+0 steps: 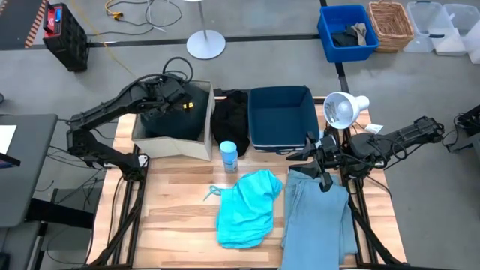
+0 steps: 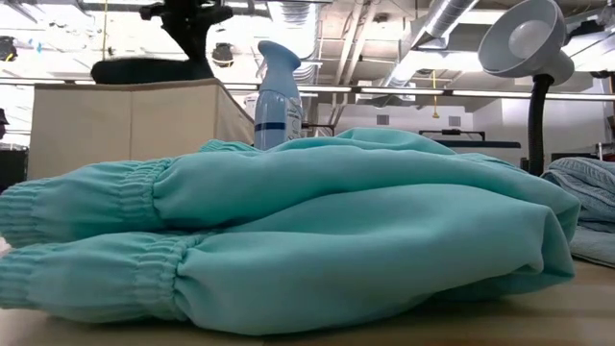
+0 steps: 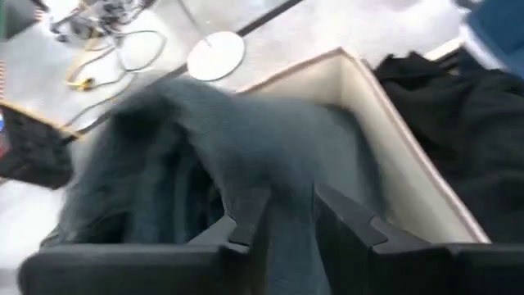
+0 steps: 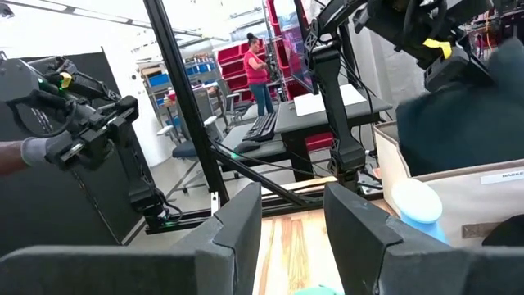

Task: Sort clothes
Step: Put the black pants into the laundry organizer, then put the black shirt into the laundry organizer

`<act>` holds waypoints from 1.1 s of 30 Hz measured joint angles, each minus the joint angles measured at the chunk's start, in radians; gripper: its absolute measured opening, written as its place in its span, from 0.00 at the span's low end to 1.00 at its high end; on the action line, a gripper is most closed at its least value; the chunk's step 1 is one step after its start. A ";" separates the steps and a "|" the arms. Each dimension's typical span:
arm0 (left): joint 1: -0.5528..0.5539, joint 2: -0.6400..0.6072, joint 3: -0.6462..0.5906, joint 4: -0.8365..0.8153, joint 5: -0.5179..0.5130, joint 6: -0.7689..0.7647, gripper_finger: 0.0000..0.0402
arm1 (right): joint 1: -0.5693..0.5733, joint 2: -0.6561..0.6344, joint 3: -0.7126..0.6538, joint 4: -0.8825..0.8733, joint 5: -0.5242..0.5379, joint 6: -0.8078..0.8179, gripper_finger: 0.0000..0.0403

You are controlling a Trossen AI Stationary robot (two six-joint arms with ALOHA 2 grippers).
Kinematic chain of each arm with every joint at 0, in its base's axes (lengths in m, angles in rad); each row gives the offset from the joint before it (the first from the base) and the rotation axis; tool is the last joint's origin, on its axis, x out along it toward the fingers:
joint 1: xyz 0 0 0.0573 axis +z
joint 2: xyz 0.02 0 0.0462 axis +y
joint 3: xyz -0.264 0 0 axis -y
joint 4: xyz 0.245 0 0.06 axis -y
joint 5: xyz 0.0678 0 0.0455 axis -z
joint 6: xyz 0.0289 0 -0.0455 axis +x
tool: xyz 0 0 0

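Across the whole scene, wooden table (image 1: 180, 217).

At its front right, pale grey-blue trousers (image 1: 315, 225), flat, legs reaching to the near edge and hanging slightly over it; in the low view, only a folded edge at the far right (image 2: 586, 192).

At the back left, beige box (image 1: 161, 146), open-topped, pale walls upright (image 2: 125, 125).

At the back, right of centre, navy bin (image 1: 279, 112), open-topped, with nothing visible inside it.

At the front centre, bright turquoise garment (image 1: 246, 210), bunched, just beside the trousers, filling most of the low view with its elastic cuffs toward the left (image 2: 336, 231).

Between box and bin, black garment (image 1: 230, 116), crumpled, touching both.

In and over the beige box, very dark green garment (image 1: 180, 116), heaped above the rim in the low view (image 2: 144, 69).

Behind the trousers, white lamp (image 1: 341, 109), head tilted toward the bin.

Just in front of the black garment, near the box's corner, blue spray bottle (image 1: 229, 156), upright.

Over the beige box, left gripper (image 1: 169, 97), fingers (image 3: 246, 221) opening, letting go of the very dark green garment.

Above the waist end of the trousers, right gripper (image 1: 324, 169), fingers (image 4: 237, 221) parted, nothing between them, apart from the cloth.
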 joint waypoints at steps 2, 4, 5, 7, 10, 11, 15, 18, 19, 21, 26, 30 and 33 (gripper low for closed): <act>-0.004 -0.003 0.002 0.015 0.052 0.018 0.26 | 0.000 0.000 0.000 0.000 0.000 0.000 0.37; -0.004 -0.001 0.002 0.027 0.119 0.038 0.28 | 0.000 0.000 0.000 0.000 0.000 0.000 0.37; -0.005 0.001 0.001 0.029 0.140 0.040 0.28 | 0.000 0.000 0.000 0.000 0.000 0.000 0.37; -0.006 0.001 0.001 0.030 0.148 0.041 0.28 | 0.000 0.000 0.000 0.000 0.000 0.000 0.37; -0.005 -0.001 0.001 0.034 0.146 0.040 0.28 | 0.000 0.000 0.000 0.000 0.000 0.000 0.37; -0.004 -0.001 0.001 0.034 0.145 0.041 0.28 | 0.000 0.000 0.000 0.000 0.000 0.000 0.37; -0.005 0.000 0.001 0.030 0.148 0.046 0.28 | 0.000 0.000 0.000 0.000 0.000 0.000 0.37; -0.004 0.004 0.001 0.027 0.147 0.053 0.28 | 0.000 0.000 0.000 0.000 0.000 0.000 0.37; -0.004 0.005 0.001 0.027 0.148 0.053 0.28 | 0.000 0.000 0.000 0.000 0.000 0.000 0.37; -0.005 0.006 0.001 0.027 0.172 0.053 0.28 | 0.000 0.000 0.000 -0.001 0.000 0.000 0.37; -0.005 0.006 0.000 0.026 0.227 0.053 0.28 | 0.000 0.000 0.000 -0.001 0.000 0.000 0.37; -0.005 0.006 0.000 0.017 0.253 0.052 0.28 | 0.000 0.000 0.000 -0.001 0.000 0.000 0.37; -0.005 0.006 0.000 0.020 0.289 0.051 0.28 | 0.000 0.000 0.000 -0.001 0.000 0.000 0.37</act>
